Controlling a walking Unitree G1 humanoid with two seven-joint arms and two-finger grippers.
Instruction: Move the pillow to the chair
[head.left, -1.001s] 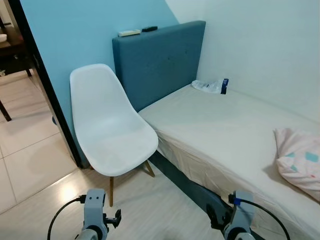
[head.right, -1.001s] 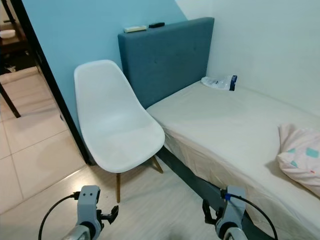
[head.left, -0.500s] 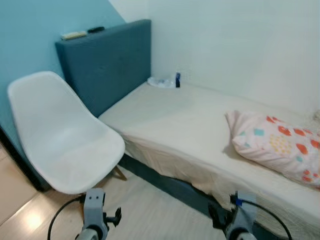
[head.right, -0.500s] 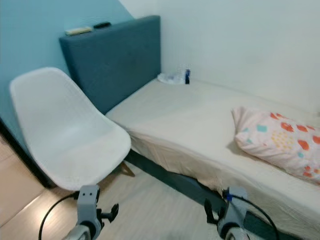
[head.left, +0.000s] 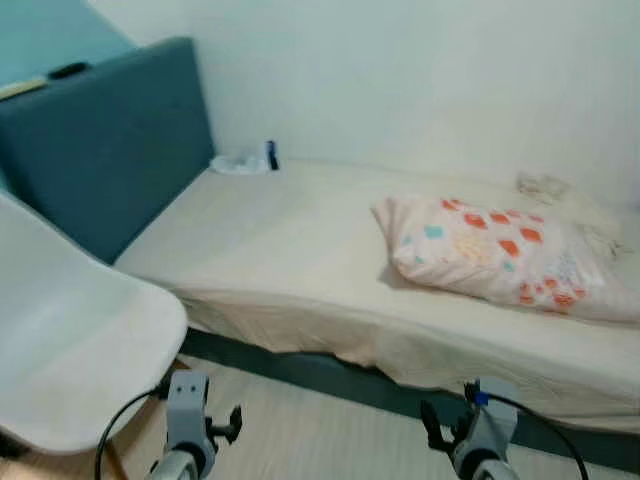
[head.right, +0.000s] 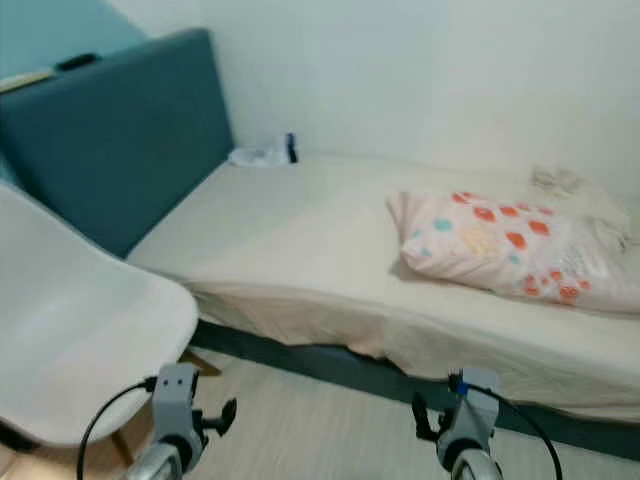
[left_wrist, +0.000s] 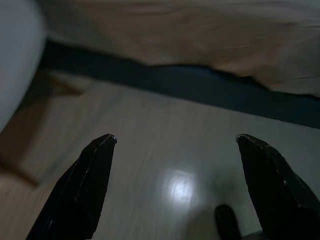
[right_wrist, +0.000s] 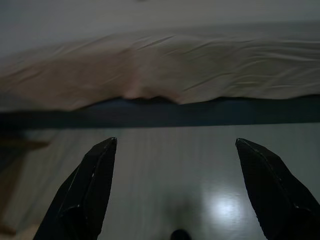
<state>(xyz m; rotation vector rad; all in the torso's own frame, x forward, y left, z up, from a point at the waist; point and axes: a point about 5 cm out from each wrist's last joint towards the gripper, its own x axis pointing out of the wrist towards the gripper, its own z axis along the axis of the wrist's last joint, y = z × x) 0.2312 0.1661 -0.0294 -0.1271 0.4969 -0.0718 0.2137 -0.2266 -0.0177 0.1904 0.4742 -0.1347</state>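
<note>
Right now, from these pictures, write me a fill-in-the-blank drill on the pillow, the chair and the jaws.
1. The pillow lies on the ____.
2. The chair stands to the robot's ____ of the pillow.
3. The left gripper and the right gripper both hold their jaws ____.
4. The seat of the chair holds ____.

Missing words: bed; left; open; nothing

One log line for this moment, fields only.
phase: approach | pillow: on bed, not grasped | chair: seat bare, robot's left | left gripper: open, low | right gripper: open, low
</note>
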